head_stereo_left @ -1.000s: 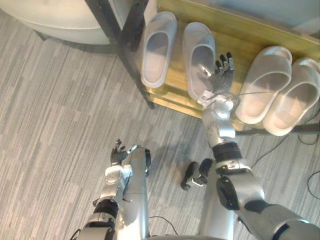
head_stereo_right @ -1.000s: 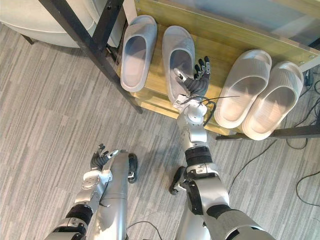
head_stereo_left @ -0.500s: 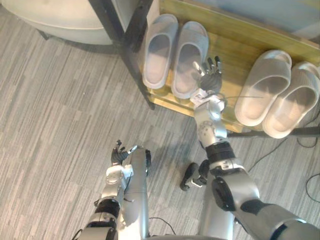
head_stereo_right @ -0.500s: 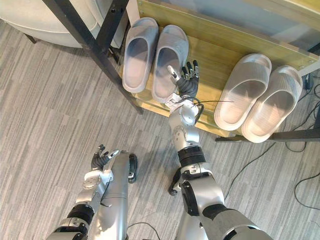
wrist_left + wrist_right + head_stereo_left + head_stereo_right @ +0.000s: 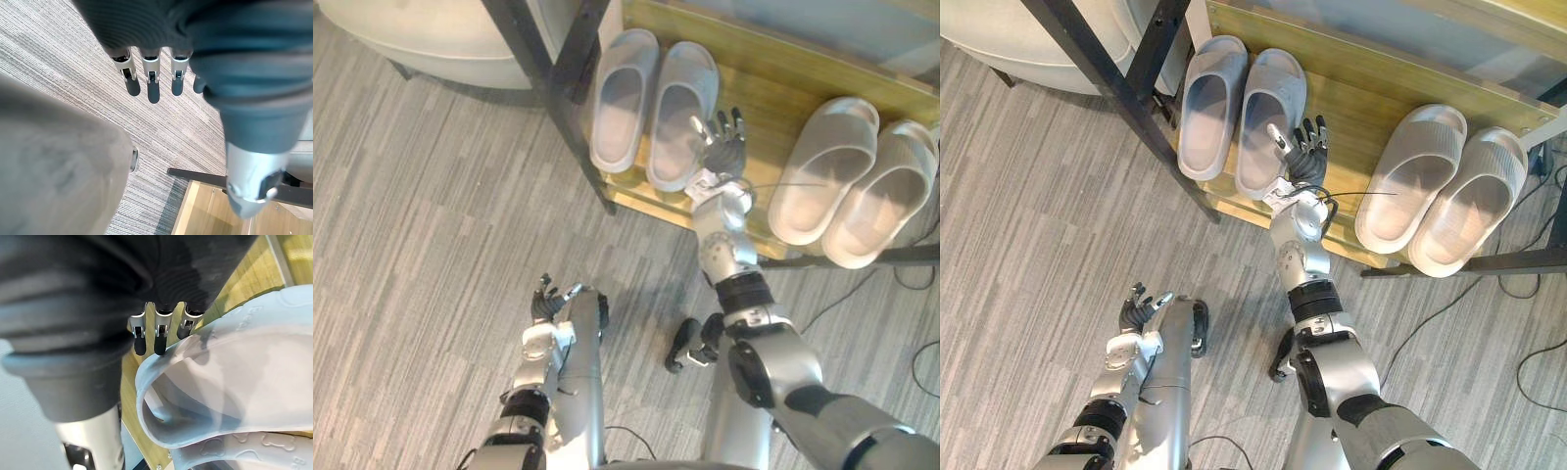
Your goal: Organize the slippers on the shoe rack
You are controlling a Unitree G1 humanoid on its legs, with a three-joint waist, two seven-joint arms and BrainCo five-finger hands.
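Field notes. We log a grey streaked plank-pattern floor [image 5: 431, 245] across most of the ground, its lines running on a slant. At its upper left sits a pale cream rounded piece of furniture [image 5: 421, 39] on a short dark leg [image 5: 395, 70]; we cannot tell its kind. Just beside it stands the shoe rack [image 5: 773, 73]: a light wooden shelf board [image 5: 1361, 103] in a black metal frame, with a slanted black post [image 5: 1097, 70] at the board's left edge. Past the board's far edge lies a pale grey-blue surface [image 5: 1381, 24]. Light soft and even.
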